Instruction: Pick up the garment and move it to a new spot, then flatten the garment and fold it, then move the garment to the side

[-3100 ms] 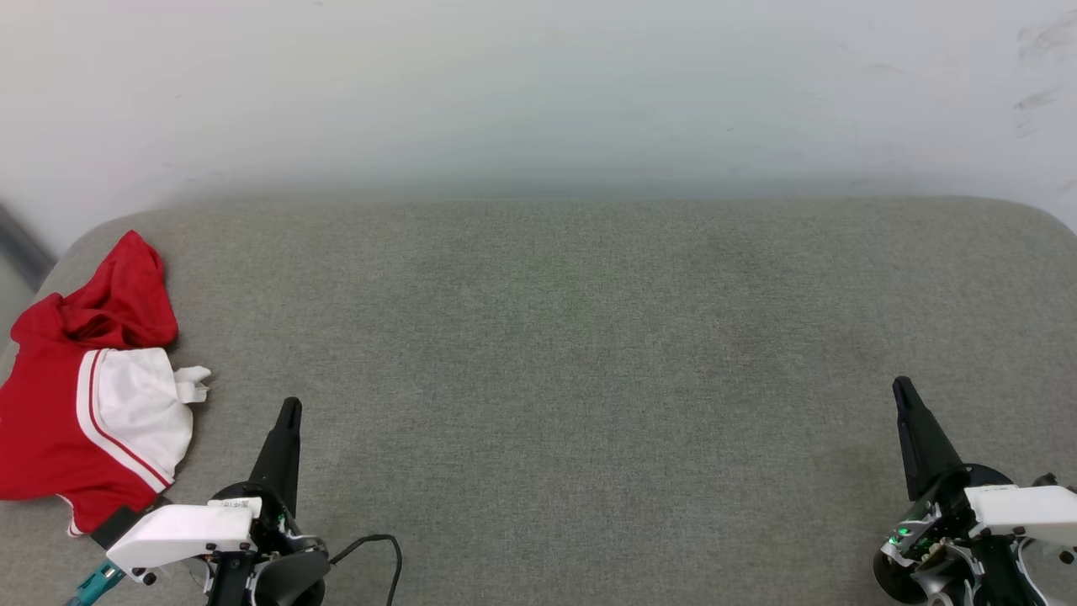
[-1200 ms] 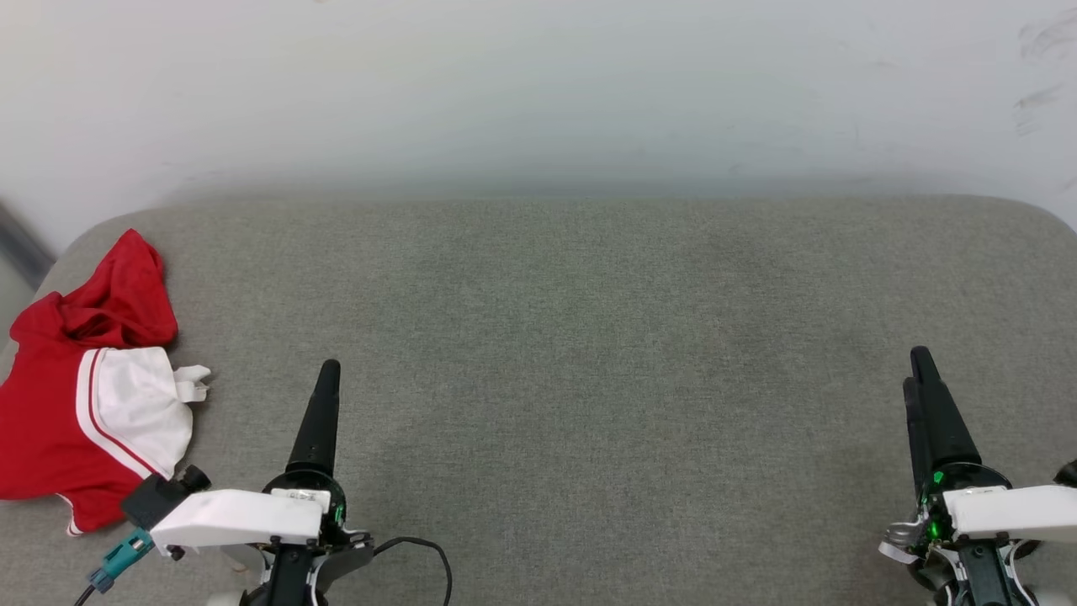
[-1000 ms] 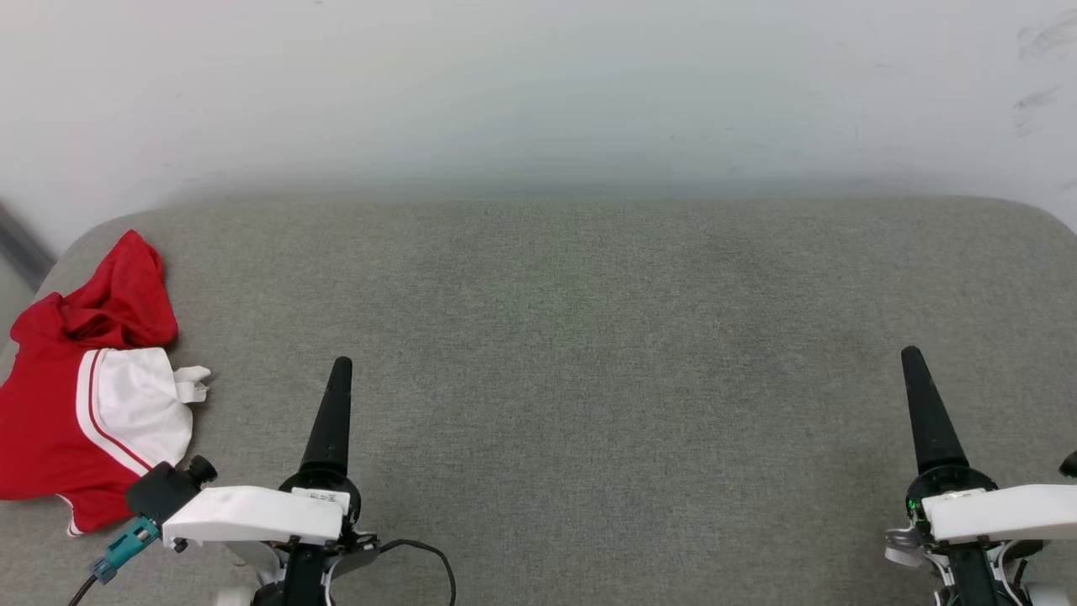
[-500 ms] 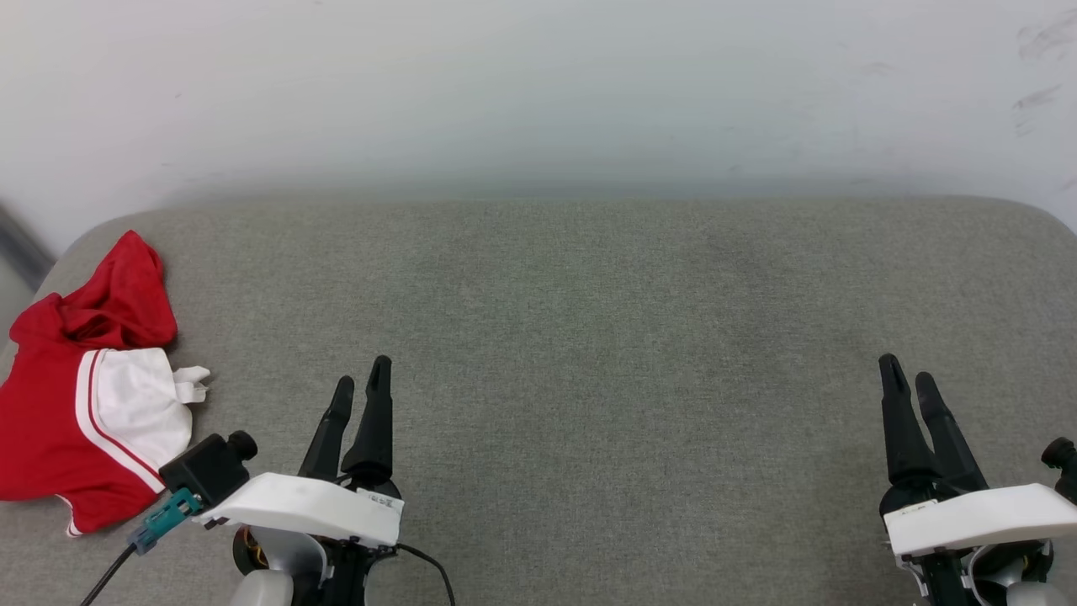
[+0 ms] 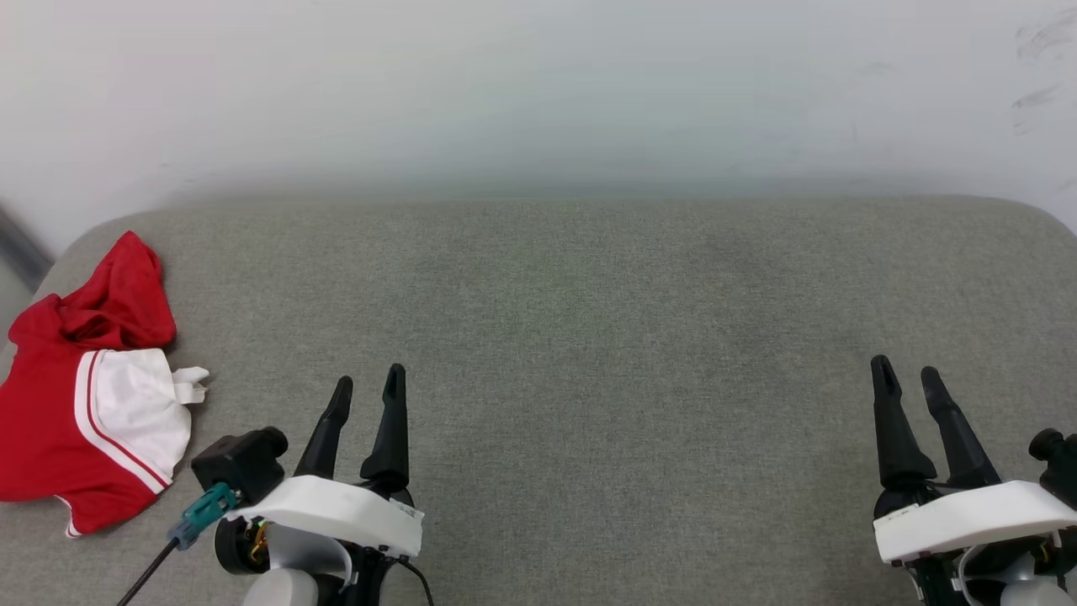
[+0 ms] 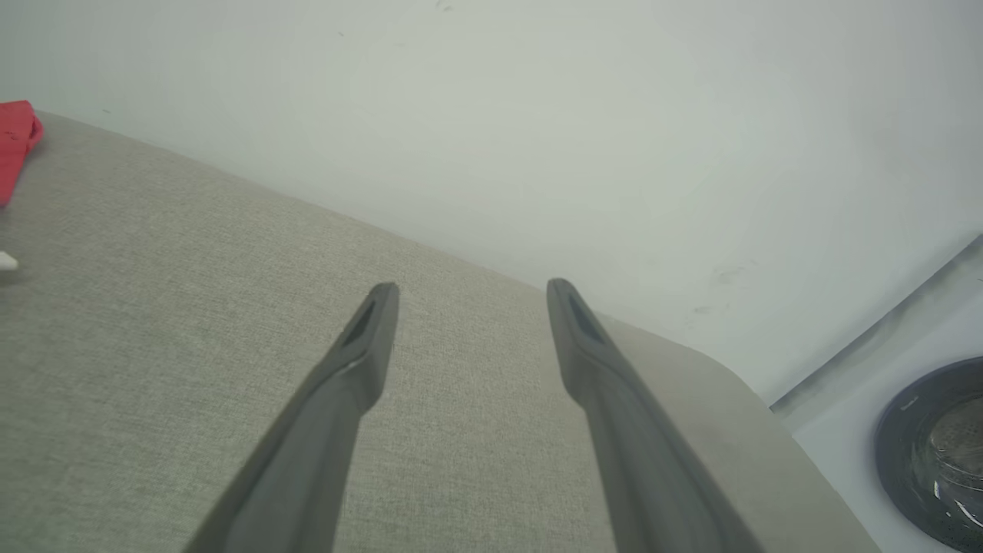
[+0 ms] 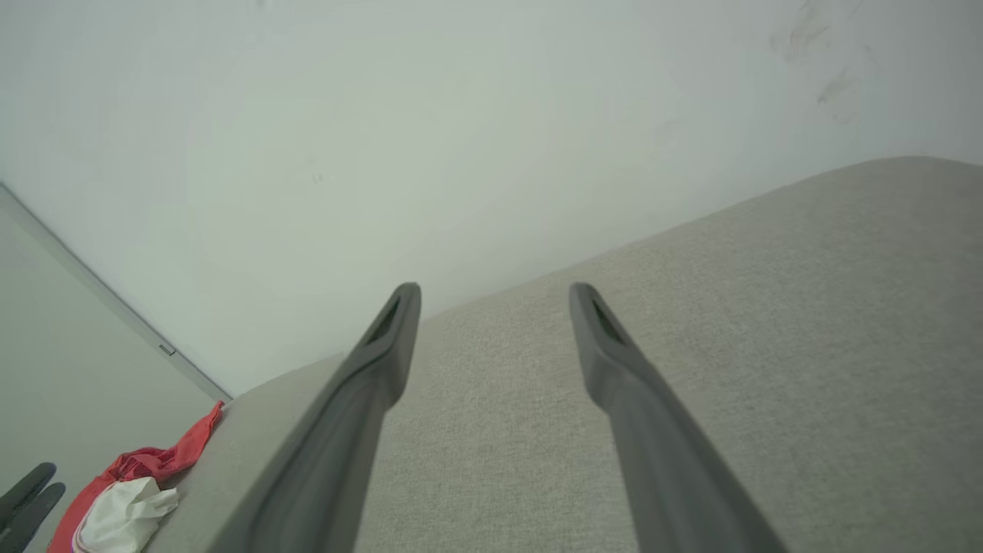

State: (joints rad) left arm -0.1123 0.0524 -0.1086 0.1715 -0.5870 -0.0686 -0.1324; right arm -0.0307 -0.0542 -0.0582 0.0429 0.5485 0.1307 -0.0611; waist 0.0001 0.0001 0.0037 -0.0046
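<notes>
Fingers of left gripper (image 5: 368, 379) spread apart, nothing between them; right gripper (image 5: 904, 370) likewise released, empty. Both at near edge of grey fabric cushion (image 5: 589, 320). Crumpled red jersey T-shirt with white stripe-trimmed sleeve (image 5: 50, 421) lies at cushion's left edge, apart from left gripper.

Open room runs across the grey pad (image 5: 589, 337) between the left gripper (image 5: 369, 379) and right gripper (image 5: 905, 370), and ahead of both up to the wall (image 5: 538, 84), which closes the back; the shirt (image 5: 50, 421) lies crumpled at the pad's left edge, near the left gripper, not touching.
</notes>
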